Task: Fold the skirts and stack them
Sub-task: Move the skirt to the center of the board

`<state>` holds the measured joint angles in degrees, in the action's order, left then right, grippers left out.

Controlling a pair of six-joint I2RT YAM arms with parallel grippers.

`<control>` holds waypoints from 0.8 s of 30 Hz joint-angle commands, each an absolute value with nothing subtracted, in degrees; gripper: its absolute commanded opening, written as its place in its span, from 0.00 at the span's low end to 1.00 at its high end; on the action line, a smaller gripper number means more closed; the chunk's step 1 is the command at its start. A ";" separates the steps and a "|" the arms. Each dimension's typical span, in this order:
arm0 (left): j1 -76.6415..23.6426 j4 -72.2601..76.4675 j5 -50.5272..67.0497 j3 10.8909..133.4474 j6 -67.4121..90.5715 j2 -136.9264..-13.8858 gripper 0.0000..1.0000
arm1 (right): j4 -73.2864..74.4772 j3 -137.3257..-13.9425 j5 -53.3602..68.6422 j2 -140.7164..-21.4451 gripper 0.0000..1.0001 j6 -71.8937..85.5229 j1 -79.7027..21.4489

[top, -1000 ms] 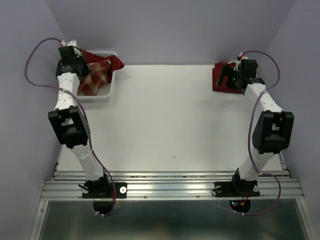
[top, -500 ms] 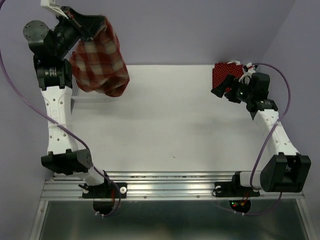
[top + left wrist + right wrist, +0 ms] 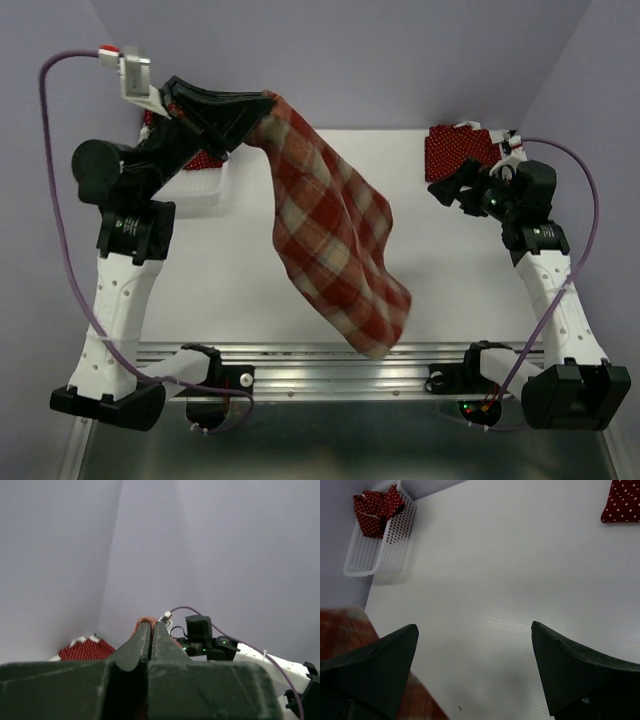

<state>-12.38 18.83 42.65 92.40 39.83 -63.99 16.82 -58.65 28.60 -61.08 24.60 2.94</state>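
left gripper [image 3: 258, 104] clamped tight on one edge of red-and-tan plaid cloth skirt [image 3: 335, 240]; skirt hangs limp above white table [image 3: 460, 270] | right gripper [image 3: 452, 186] wide apart, empty | handling: light, floppy; pinch the free hem corner to spread

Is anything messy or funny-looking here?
The plaid skirt is not lying flat: it dangles crumpled in the air from the left end effector, above the table. One dotted skirt sits bunched in the white basket, a bit hanging over its rim.
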 commanded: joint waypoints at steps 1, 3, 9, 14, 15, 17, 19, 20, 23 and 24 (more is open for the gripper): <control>-14.06 18.66 37.55 86.50 40.70 -69.43 0.00 | 19.33 -58.19 26.63 -60.38 1.00 25.31 2.90; -14.15 14.08 27.14 83.25 33.86 -69.09 0.00 | 20.82 -57.75 24.70 -60.55 1.00 25.23 2.90; -12.75 -3.74 6.41 65.15 22.68 -74.17 0.18 | 27.24 -60.03 20.84 -62.23 1.00 20.40 2.90; -12.83 -4.57 11.50 63.99 23.64 -73.75 0.98 | 27.60 -58.89 23.88 -61.09 1.00 20.21 2.90; -13.18 -4.48 10.99 63.64 24.60 -72.09 0.99 | 27.77 -58.10 24.52 -60.39 1.00 20.13 1.60; -13.27 -6.14 8.89 62.85 26.10 -69.63 0.99 | 28.56 -57.14 23.65 -59.42 1.00 19.43 -0.33; -13.54 -10.01 6.78 60.74 28.47 -67.95 0.99 | 29.44 -55.63 21.80 -57.92 1.00 19.51 -2.81; -13.80 -11.50 5.29 59.69 29.35 -66.98 0.99 | 29.88 -53.98 21.19 -57.57 1.00 19.60 -5.77; -13.97 -16.76 0.62 53.63 33.11 -63.29 0.99 | 29.36 -50.46 20.48 -56.34 1.00 22.05 -12.72; -14.15 -17.57 0.62 51.61 34.18 -61.11 0.99 | 28.57 -47.14 19.26 -56.08 1.00 23.28 -18.23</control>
